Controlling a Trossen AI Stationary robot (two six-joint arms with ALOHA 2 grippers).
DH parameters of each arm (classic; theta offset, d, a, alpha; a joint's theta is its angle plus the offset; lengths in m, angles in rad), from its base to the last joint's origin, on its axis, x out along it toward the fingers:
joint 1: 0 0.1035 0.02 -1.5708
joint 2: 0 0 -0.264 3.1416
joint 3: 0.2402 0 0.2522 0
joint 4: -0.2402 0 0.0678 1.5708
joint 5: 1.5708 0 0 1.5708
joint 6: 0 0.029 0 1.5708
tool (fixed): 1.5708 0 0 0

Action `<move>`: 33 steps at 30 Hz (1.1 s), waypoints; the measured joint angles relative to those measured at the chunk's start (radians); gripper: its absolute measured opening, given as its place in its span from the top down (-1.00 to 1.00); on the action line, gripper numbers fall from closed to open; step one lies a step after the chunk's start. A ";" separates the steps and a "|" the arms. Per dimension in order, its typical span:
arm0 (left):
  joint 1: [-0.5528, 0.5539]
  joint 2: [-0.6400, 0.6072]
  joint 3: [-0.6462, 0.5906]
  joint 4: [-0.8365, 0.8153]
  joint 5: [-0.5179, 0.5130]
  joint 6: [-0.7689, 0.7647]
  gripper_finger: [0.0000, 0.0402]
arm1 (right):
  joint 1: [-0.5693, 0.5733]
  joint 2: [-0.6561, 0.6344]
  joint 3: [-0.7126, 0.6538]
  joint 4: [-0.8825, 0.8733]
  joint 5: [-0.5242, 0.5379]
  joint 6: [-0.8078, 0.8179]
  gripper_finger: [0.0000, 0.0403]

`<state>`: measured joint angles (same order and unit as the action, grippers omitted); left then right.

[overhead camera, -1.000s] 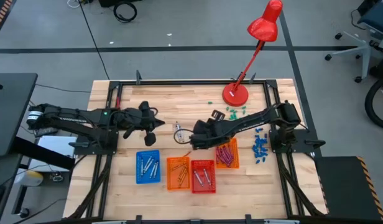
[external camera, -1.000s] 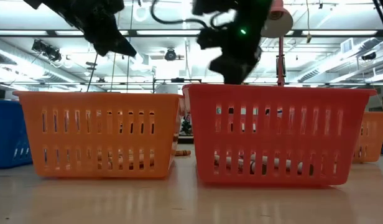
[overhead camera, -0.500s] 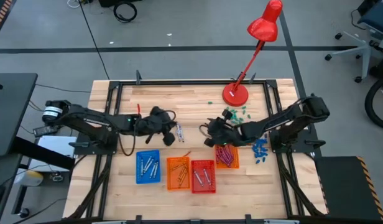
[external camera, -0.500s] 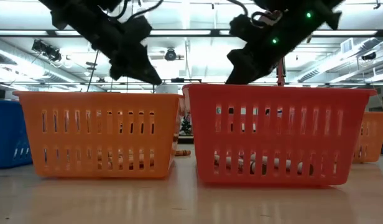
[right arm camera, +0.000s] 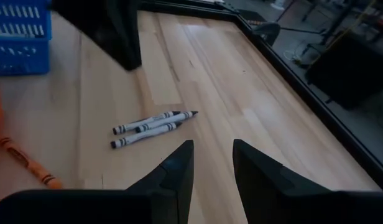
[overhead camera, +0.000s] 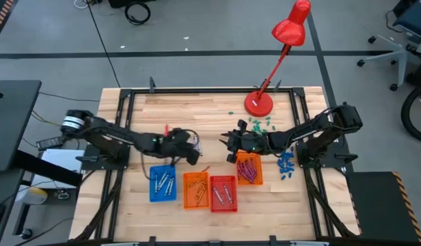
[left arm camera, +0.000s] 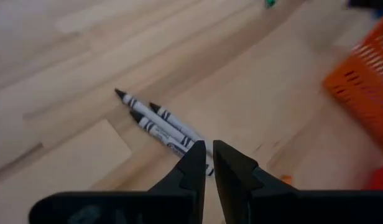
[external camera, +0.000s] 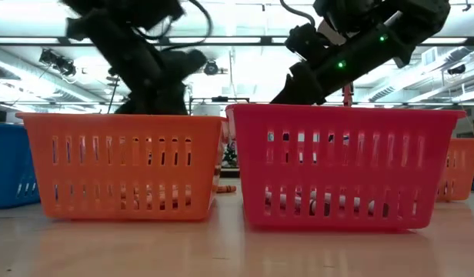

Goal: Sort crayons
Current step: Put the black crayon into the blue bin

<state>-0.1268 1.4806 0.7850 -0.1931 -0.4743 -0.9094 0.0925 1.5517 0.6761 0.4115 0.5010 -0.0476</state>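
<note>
On the wooden surface (overhead camera: 176,109), four baskets sit at 6 o'clock. My left hand (left arm camera: 207,163), fingers nearly pressed together and holding nothing, hovers just beside three grey-white crayons (left arm camera: 155,122) at centre. My right hand (right arm camera: 211,163) is spread near the centre. Recommended: spread wider, descend, pinch one crayon mid-barrel.

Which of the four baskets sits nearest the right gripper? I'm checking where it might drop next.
The orange basket holding magenta crayons, rightmost in the row; the right gripper hovers just off its corner.
</note>
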 joint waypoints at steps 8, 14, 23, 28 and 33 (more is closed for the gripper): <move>0.023 0.227 0.226 -0.271 -0.005 -0.126 0.77 | -0.004 0.000 0.002 -0.028 -0.082 -0.037 0.42; 0.044 0.285 0.256 -0.221 0.009 -0.147 0.57 | -0.003 0.000 -0.001 -0.050 -0.087 -0.085 0.42; 0.053 0.309 0.254 -0.235 0.018 -0.180 0.21 | -0.005 0.000 -0.001 -0.076 -0.088 -0.114 0.42; 0.052 0.344 0.254 -0.239 0.018 -0.180 0.20 | -0.014 0.000 -0.001 -0.077 -0.119 -0.114 0.42; 0.052 0.376 0.257 -0.247 0.011 -0.180 0.20 | -0.019 0.000 -0.001 -0.079 -0.129 -0.113 0.42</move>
<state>-0.0751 1.8568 1.0417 -0.4403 -0.4630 -1.0893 0.0734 1.5517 0.6750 0.3329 0.3717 -0.1608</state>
